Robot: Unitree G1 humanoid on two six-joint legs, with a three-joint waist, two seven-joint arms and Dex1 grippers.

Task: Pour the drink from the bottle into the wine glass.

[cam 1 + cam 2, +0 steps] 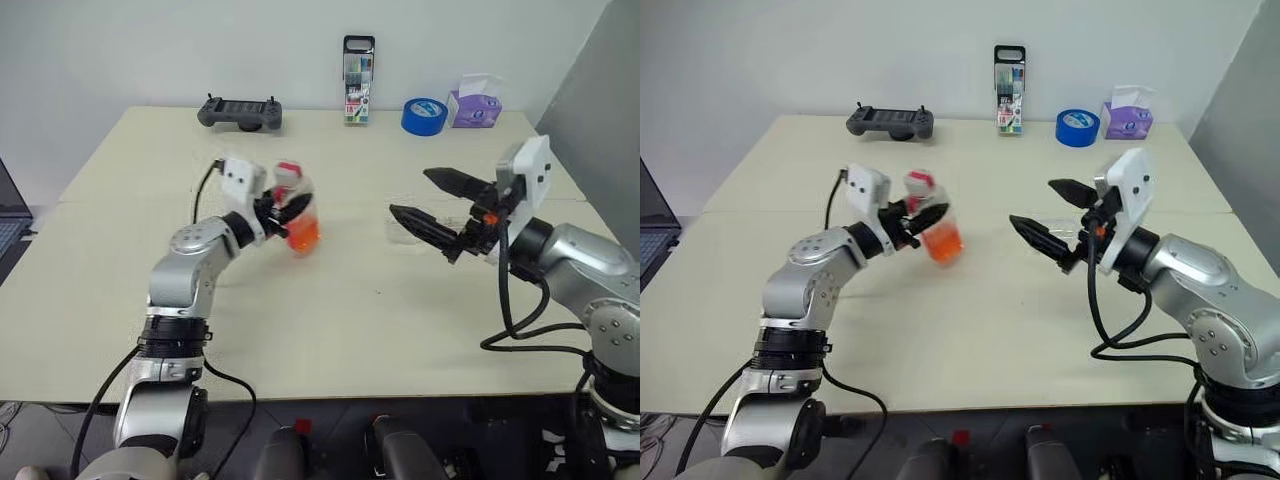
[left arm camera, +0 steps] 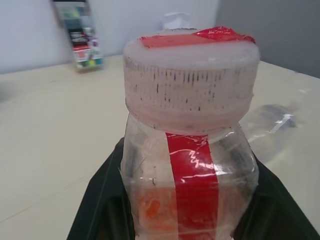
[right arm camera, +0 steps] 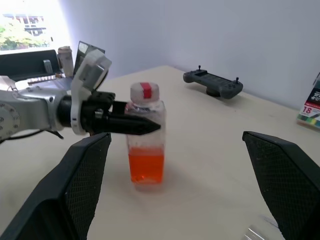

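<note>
You are looking at a room that seems like an office or a robot lab. A big pale table (image 1: 330, 330) stands against a plain white wall (image 1: 150, 50). Along its far edge you see a grey game-style controller (image 1: 240, 112), a pack of markers (image 1: 358, 82), a blue tape roll (image 1: 424, 115) and a purple tissue box (image 1: 474, 105).

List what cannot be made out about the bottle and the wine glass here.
- wine glass: blurred in the left wrist view, half behind the right gripper in the head views; standing or lying, cannot tell.
- bottle: its base is cut off by the left wrist view's edge.
- cap: sealed or loosened, cannot tell.
- marker pack: print too small.
</note>
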